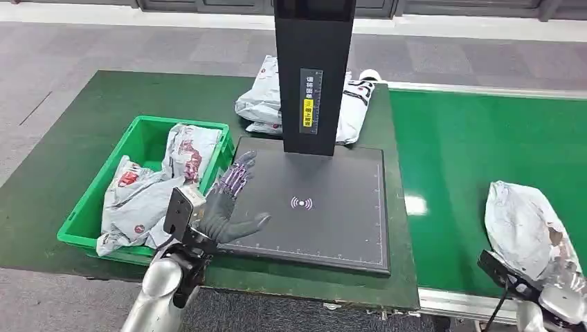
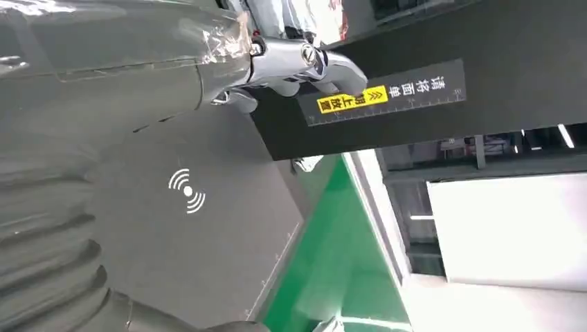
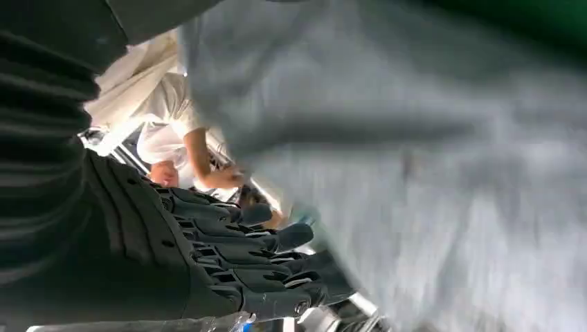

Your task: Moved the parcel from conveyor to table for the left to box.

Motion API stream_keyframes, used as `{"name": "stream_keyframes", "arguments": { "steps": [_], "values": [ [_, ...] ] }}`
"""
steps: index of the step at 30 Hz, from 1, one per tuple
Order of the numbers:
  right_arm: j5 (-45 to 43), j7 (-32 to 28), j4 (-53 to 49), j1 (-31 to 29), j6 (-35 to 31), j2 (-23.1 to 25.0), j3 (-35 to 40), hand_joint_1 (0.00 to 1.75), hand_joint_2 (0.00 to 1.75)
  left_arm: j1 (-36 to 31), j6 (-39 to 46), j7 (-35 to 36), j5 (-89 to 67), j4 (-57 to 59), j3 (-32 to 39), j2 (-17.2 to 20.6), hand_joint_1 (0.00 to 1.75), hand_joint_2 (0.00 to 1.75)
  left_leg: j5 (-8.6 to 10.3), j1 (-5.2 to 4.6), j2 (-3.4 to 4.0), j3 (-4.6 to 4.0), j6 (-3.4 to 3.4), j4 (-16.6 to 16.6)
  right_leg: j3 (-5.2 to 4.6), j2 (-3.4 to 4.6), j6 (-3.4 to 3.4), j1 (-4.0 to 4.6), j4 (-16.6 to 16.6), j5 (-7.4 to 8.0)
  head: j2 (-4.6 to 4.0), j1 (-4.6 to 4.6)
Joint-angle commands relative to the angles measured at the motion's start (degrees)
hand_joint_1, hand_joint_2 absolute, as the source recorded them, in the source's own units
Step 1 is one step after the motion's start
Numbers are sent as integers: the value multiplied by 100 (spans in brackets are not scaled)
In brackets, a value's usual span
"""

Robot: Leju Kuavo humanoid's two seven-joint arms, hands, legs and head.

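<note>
Parcel [image 1: 524, 228] on conveyor [image 1: 471, 152] near edge, long axis running front-back; right hand [image 1: 564, 294] touches it, partly cropped. Left hand [image 1: 232, 200] spread, holding nothing.

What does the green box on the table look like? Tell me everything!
The green box is an open plastic crate with ribbed walls and a thick rim. It sits flat on the dark green table, left of the black scanner pad. Inside lie crumpled grey parcels with red print, one draped over its near rim. The left hand hovers open just beside its right wall.
</note>
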Motion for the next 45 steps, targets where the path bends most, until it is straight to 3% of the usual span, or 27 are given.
{"name": "stream_keyframes", "arguments": {
  "steps": [1,12,13,14,18,19,22,23,36,41,45],
  "values": [
    [-62,-2,239,-90,132,45,439,0,175,-92,-47,52,52,314,240,164,0,175,-2,4,20,13,-1,-7,8,16,-3,4,-10,5,-2,0],
    [-443,-193,846,-452,130,-4,848,0,175,-65,-38,61,-6,283,396,167,0,175,1,6,27,14,4,-9,10,24,-2,6,-15,9,-2,0],
    [-456,-299,873,-551,-46,10,918,49,175,-27,3,56,-33,242,421,172,0,175,0,4,23,13,4,-7,8,21,-2,4,-10,6,0,0],
    [-542,-405,1046,-834,-318,100,913,175,175,18,33,56,-43,155,471,178,0,175,2,3,28,17,4,-12,9,25,-3,4,-14,9,-2,0],
    [-572,-394,1182,-1244,-635,237,995,175,175,94,116,103,-168,55,552,163,0,175,-4,6,58,0,3,-6,2,54,-3,6,-8,14,0,0],
    [-572,-394,1182,-1244,-635,237,995,175,175,94,116,103,-168,55,552,163,0,175,-3,0,45,-42,6,-4,-3,43,-1,0,-2,11,-2,0],
    [-678,-485,1181,-1200,-650,216,996,175,175,61,109,109,-176,110,560,142,0,175,3,6,40,-34,7,-14,-1,35,-3,7,-18,16,-2,0],
    [-686,-495,1199,-1207,-664,201,1027,175,175,48,105,114,-184,127,570,130,0,175,1,6,30,12,9,-13,4,26,-2,6,-16,9,-2,0],
    [-979,-536,1198,-1398,-1256,365,817,175,175,10,177,157,-349,211,564,116,0,175,5,3,18,2,11,-3,0,15,1,3,-5,8,-2,0],
    [-3060,-1901,1353,-2043,-1834,848,-52,175,175,269,339,119,-352,-15,644,109,0,175,6,2,39,7,11,-9,-3,34,0,2,-9,15,0,0],
    [-5482,-2687,577,-2245,-1369,1226,-341,175,175,290,465,5,-424,43,640,90,0,175,4,-5,43,0,10,-3,-14,37,2,-5,5,11,-2,0]
  ]
}}
